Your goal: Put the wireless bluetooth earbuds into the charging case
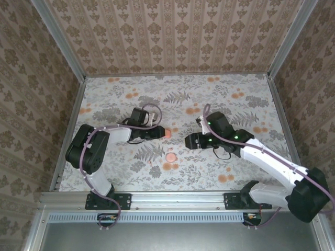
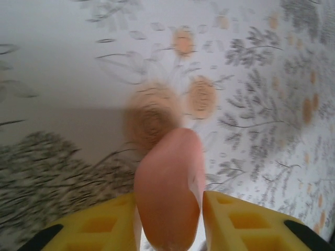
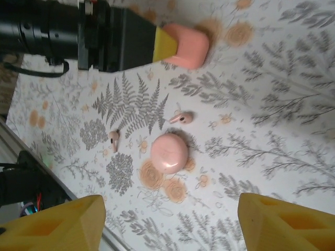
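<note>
1. Top external: left gripper [image 1: 158, 132] is clamped on the charging case [image 1: 167, 133] near mid-table; right gripper [image 1: 187, 140] faces it from the right, near but apart; a round pink disc [image 1: 170, 156] lies on the table [image 1: 251, 94], nearer the bases than both grippers; earbuds too small to make out here; the right jaws' spread is unreadable from this angle.
2. Left wrist: the case [image 2: 168, 178] is pinched on both flanks between the yellow fingers [image 2: 99, 225], long axis running away from the wrist; view is blurred; lid seam not readable, so open or closed cannot be told; the near end of the case is cut off by the frame edge.
3. Right wrist: right gripper [image 3: 172, 225] has its fingers spread wide and holds nothing; earbuds [image 3: 180, 118] lie loose on the table; the first lies crosswise, between the disc [image 3: 169, 153] and the held case [image 3: 186, 44]; second earbud [image 3: 114, 138] lies left of the disc, roughly lengthwise in frame; both sit ahead of the open jaws, so the right arm looks nearer and free for the pick; which end of each bud is the tip is hard to tell.
</note>
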You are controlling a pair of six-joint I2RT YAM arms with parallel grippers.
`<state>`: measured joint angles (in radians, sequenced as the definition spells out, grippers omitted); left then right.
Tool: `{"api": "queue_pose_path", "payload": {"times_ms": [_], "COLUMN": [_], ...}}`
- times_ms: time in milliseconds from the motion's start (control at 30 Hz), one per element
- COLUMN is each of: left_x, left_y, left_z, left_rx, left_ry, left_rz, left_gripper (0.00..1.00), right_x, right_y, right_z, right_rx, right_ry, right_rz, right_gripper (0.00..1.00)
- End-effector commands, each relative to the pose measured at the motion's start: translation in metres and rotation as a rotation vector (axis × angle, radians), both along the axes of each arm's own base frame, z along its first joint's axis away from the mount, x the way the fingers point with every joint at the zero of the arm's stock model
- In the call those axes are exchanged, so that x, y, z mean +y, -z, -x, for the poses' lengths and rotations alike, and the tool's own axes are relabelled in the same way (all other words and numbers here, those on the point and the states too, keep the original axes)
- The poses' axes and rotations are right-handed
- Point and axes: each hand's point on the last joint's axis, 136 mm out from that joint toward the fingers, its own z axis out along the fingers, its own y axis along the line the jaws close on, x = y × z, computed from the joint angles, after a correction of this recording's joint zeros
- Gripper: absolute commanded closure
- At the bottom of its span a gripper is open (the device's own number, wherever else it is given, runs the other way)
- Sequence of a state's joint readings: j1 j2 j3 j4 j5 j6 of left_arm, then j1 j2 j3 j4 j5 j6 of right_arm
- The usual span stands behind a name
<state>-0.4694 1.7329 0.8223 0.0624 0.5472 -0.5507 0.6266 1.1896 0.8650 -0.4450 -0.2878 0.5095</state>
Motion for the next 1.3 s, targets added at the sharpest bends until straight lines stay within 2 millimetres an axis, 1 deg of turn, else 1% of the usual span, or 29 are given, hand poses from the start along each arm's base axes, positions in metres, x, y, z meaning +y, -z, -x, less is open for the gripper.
{"api": "queue_pose_path", "payload": {"times_ms": [0,67,133,200,300,400,567,633,700,833,967,1067,1167,1267], "left_x": [0.022,0.028,0.035,0.044,0.059,0.076,0.104,0.109,0.113,0.115,0.116,0.117,0.117,0.112], "left_y": [0.013,0.013,0.011,0.008,-0.002,-0.014,-0.033,-0.040,-0.046,-0.051,-0.052,-0.054,-0.056,-0.060], "left_z": [-0.003,-0.004,-0.005,-0.005,-0.004,-0.002,0.004,0.006,0.007,0.009,0.011,0.011,0.012,0.012], "left_rx": [0.082,0.088,0.084,0.073,0.032,-0.021,-0.110,-0.134,-0.149,-0.163,-0.169,-0.179,-0.199,-0.252], "left_ry": [-0.052,-0.065,-0.076,-0.097,-0.135,-0.190,-0.278,-0.288,-0.294,-0.293,-0.294,-0.295,-0.289,-0.270], "left_rz": [-0.079,-0.103,-0.128,-0.159,-0.206,-0.261,-0.338,-0.343,-0.350,-0.349,-0.347,-0.349,-0.343,-0.309], "left_gripper": [0.60,0.56,0.53,0.46,0.40,0.34,0.30,0.29,0.29,0.29,0.29,0.30,0.30,0.30], "right_x": [0.000,0.009,0.016,0.027,0.040,0.052,0.076,0.081,0.083,0.080,0.082,0.079,0.073,0.070], "right_y": [0.016,0.023,0.037,0.044,0.059,0.079,0.101,0.109,0.117,0.132,0.143,0.147,0.146,0.132], "right_z": [0.006,0.007,0.010,0.009,0.010,0.012,0.014,0.014,0.015,0.011,0.011,0.012,0.011,0.005], "right_rx": [0.130,0.183,0.237,0.264,0.311,0.360,0.403,0.416,0.426,0.434,0.452,0.456,0.446,0.391], "right_ry": [0.079,0.073,0.064,0.051,0.036,0.025,-0.013,-0.020,-0.021,-0.012,-0.017,-0.017,-0.013,0.004], "right_rz": [0.142,0.192,0.266,0.309,0.355,0.382,0.408,0.428,0.457,0.513,0.537,0.574,0.601,0.583], "right_gripper": [0.32,0.32,0.32,0.30,0.27,0.26,0.25,0.24,0.24,0.25,0.33,0.38,0.46,0.50]}}
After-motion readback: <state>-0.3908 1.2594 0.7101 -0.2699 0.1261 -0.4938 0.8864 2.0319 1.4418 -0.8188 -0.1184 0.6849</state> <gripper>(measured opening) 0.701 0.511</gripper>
